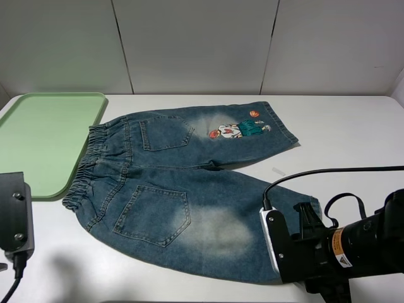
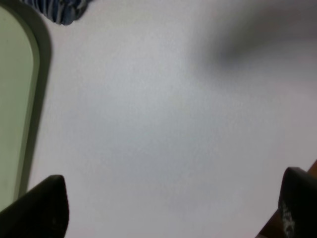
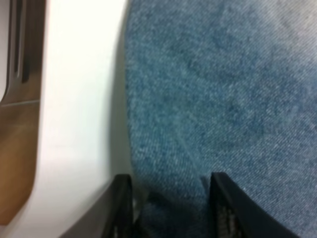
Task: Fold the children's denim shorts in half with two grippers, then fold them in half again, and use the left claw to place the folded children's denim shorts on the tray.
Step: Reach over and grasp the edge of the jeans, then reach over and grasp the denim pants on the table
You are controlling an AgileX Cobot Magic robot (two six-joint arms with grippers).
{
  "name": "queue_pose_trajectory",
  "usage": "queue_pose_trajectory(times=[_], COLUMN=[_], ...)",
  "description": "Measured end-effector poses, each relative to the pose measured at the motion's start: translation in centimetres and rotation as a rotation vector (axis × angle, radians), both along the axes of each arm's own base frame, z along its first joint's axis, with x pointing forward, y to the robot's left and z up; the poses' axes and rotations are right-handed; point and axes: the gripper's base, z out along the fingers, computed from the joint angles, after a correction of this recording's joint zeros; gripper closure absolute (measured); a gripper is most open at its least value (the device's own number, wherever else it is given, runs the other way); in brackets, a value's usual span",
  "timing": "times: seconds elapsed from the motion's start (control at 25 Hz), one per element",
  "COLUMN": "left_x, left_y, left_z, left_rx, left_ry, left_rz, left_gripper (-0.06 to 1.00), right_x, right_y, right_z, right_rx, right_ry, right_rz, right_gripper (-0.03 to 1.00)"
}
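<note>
children's denim shorts (image 1: 189, 189): blue-green wash, pale faded patches, orange-teal-white cartoon patch (image 1: 238, 130) on far leg. tray (image 1: 44, 142), far left: plain pale green. table (image 1: 353, 132): white. right tool (image 3: 172, 212): black, white panel (image 1: 270, 237), orange label (image 1: 338, 248). left tool (image 2: 173, 203): black.

High view: tray (image 1: 38, 136) runs out of frame at the bench's left edge, far end in view. Left gripper (image 2: 171, 215): its body is clipped at the bench's near left corner. Its own wrist view shows two dark finger ends, soft-focus. Denim shorts (image 1: 189, 189): hem corner of the near leg hidden under the right gripper (image 3: 173, 213). Right wrist view blurred, with fingers (image 3: 121, 210) cut by the frame and cloth between them. Pinched or not, cannot tell. Cartoon patch (image 1: 237, 129): figure too small to read.
</note>
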Motion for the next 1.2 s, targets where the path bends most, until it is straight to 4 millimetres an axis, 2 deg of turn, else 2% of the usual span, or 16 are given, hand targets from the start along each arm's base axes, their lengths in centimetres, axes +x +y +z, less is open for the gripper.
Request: queue_pose_trajectory(times=[0.16, 0.2, 0.28, 0.56, 0.96, 1.2], left_x=[0.0, 0.0, 0.0, 0.0, 0.9, 1.5], left_y=[0.0, 0.0, 0.0, 0.0, -0.6, 0.0], left_z=[0.0, 0.0, 0.0, 0.0, 0.2, 0.2], left_rx=[-0.001, -0.001, -0.001, 0.002, -0.058, -0.069], left_ry=[-0.001, -0.001, -0.001, -0.004, -0.107, -0.134], left_rz=[0.0, 0.0, 0.0, -0.003, -0.054, -0.022], left_gripper=[0.1, 0.1, 0.1, 0.1, 0.12, 0.12], right_x=[0.0, 0.1, 0.3, 0.5, 0.5, 0.6], right_y=[0.1, 0.2, 0.4, 0.8, 0.8, 0.9], right_z=[-0.5, -0.8, -1.0, -1.0, -1.0, -1.0], right_rx=[0.005, 0.001, 0.002, 0.019, 0.023, 0.035], right_ry=[0.012, 0.021, 0.023, 0.014, 0.012, 0.004], right_rz=[-0.018, -0.019, -0.018, -0.013, -0.013, -0.011], right_gripper=[0.79, 0.91, 0.99, 0.99, 0.99, 0.99])
